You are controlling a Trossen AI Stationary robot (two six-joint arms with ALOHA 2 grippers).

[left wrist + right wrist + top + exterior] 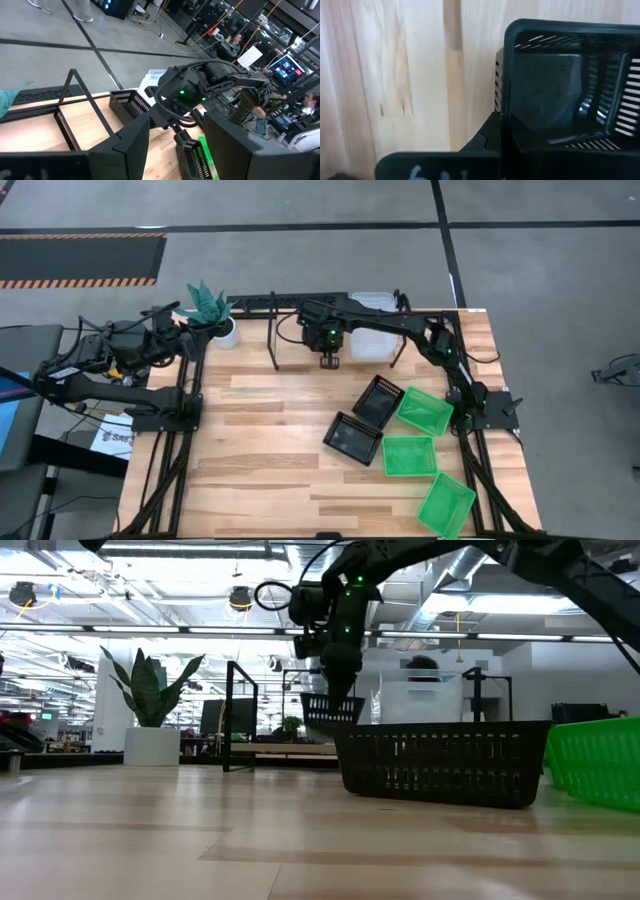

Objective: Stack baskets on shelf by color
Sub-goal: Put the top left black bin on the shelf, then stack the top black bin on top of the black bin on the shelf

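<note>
- High view: the right gripper point(329, 360) hangs just in front of the shelf point(290, 310), near the middle of its front edge; the right arm reaches in from the table's right side.
- Right gripper state: jaws clamped on the rim of a black basket point(570, 85). The right wrist view shows one wall of the basket pinched, its open side facing the camera and bare tabletop behind it.
- Low view: the held basket point(332, 710) hangs clear of the table point(200, 840), at about the height of the shelf board, with a second black basket point(440, 762) standing on the table nearer the camera.
- Key relation: the shelf lies directly beyond the held basket, away from the table's front. The basket must travel onward over the board before release.
- Clear baskets point(375, 330) sit at the shelf's right end, so the black stack probably belongs left of them.
- Left gripper point(175, 145): jaws apart, empty, parked at the table's left rear beside the plant point(207, 305).
- Remaining baskets: two black and three green point(410, 455) lie on the table's right half, nearer the right arm.
</note>
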